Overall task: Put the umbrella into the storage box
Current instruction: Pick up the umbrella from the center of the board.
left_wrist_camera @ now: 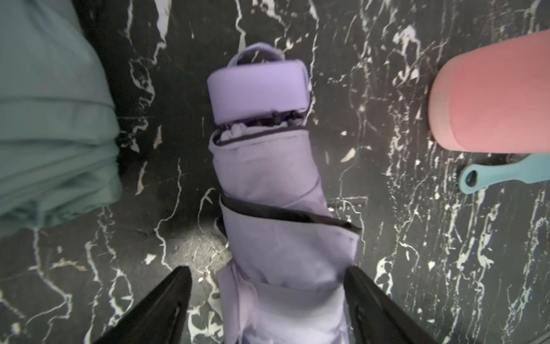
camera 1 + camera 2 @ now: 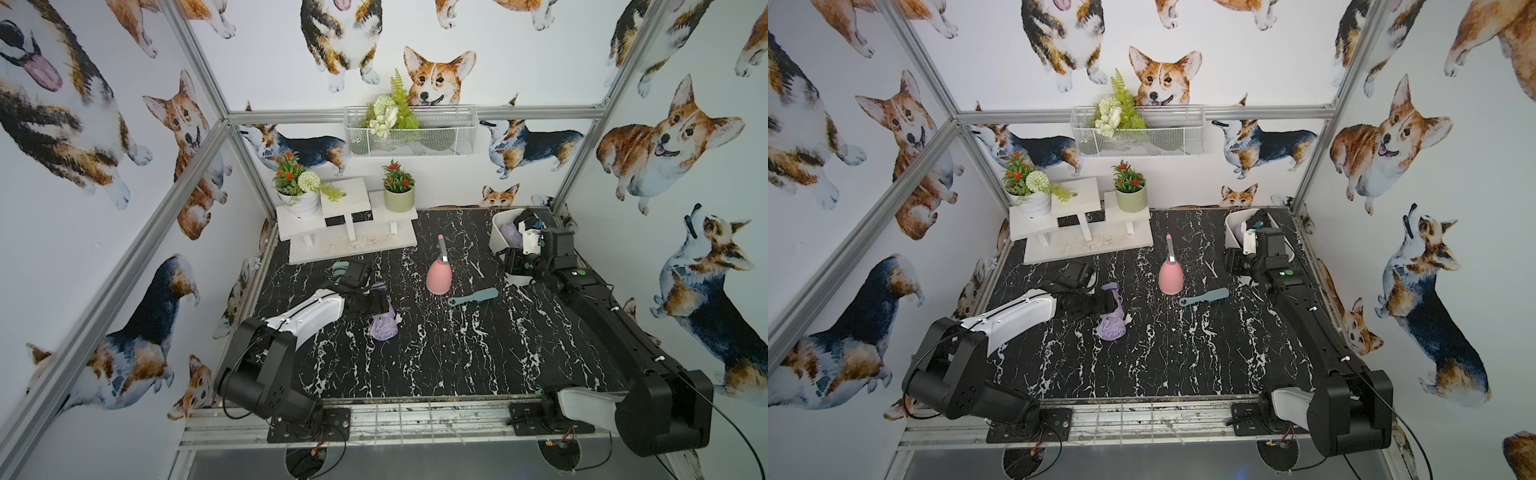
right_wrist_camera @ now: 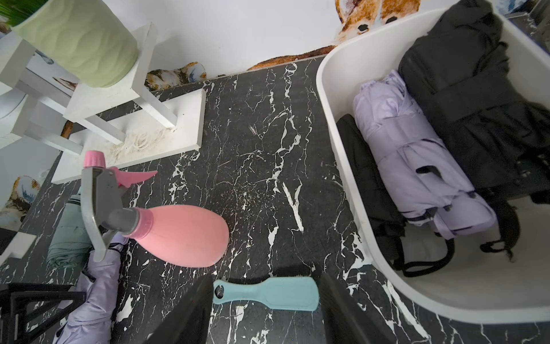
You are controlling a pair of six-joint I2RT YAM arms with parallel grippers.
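Note:
A folded lilac umbrella (image 2: 383,326) (image 2: 1112,328) (image 1: 276,190) lies on the black marble table at the left. My left gripper (image 2: 376,305) (image 1: 268,271) is open and straddles its cloth end. One finger touches the fabric and the other stands a little apart. The white storage box (image 2: 505,214) (image 2: 1235,220) (image 3: 327,89) stands at the back right. It holds another lilac umbrella (image 3: 416,155) and black umbrellas (image 3: 464,89). My right gripper (image 2: 513,262) (image 3: 266,278) hovers open beside the box with nothing between its fingers.
A teal umbrella (image 2: 338,270) (image 1: 50,119) lies behind the left gripper. A pink spray bottle (image 2: 439,276) (image 3: 178,235) stands mid-table, with a blue brush (image 2: 473,296) (image 3: 268,293) next to it. A white stand with plant pots (image 2: 349,232) is at the back left.

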